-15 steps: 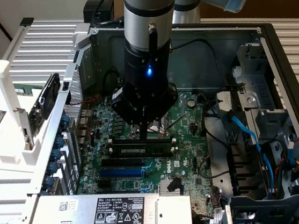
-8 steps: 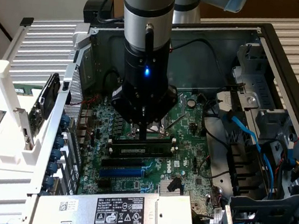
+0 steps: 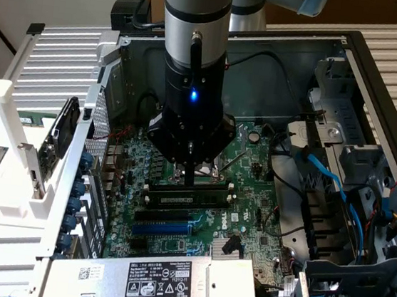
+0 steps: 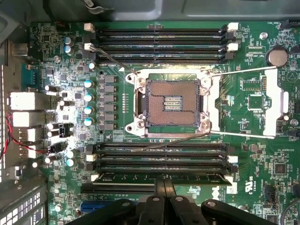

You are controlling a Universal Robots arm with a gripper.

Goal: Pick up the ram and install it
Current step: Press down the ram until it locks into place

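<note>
Step in hand, by judgement: installation, seating stage. Pickup judged complete.

Ram (image 4: pixel 161 177) found lying lengthwise in a long black slot on the motherboard (image 4: pixel 262 154), the slot on the far side of the lower bank from the open processor socket (image 4: pixel 171 102). In the exterior view, ram (image 3: pixel 187 198) visible directly beneath the arm, just above the blue expansion slot (image 3: pixel 163 226).

End effector (image 4: pixel 164 183) positioned over the middle of the ram, fingers (image 4: pixel 160 187) pressed together, tips meeting the stick's top edge. Not clamped around the stick; pushing contact rather than a grip, as far as the wrist view allows. In the exterior view, end effector (image 3: pixel 189 182) pointing straight down into the open computer case (image 3: pixel 352 58).

White end clips (image 4: pixel 233 159) noted on neighbouring slots. Clip condition at the ends of the occupied slot too small to confirm as latched or open. Full seating of the stick therefore unverified.

Next move, by judgement: calls for straight downward pressure, kept square to the slot, enough to bring both ends home evenly. Risk noted: pressure at the centre alone could leave one end high, or flex the board. Loose wire levers (image 4: pixel 243 70) around the socket lying close by; clearance to be kept.

Other slots in both banks unoccupied.
</note>
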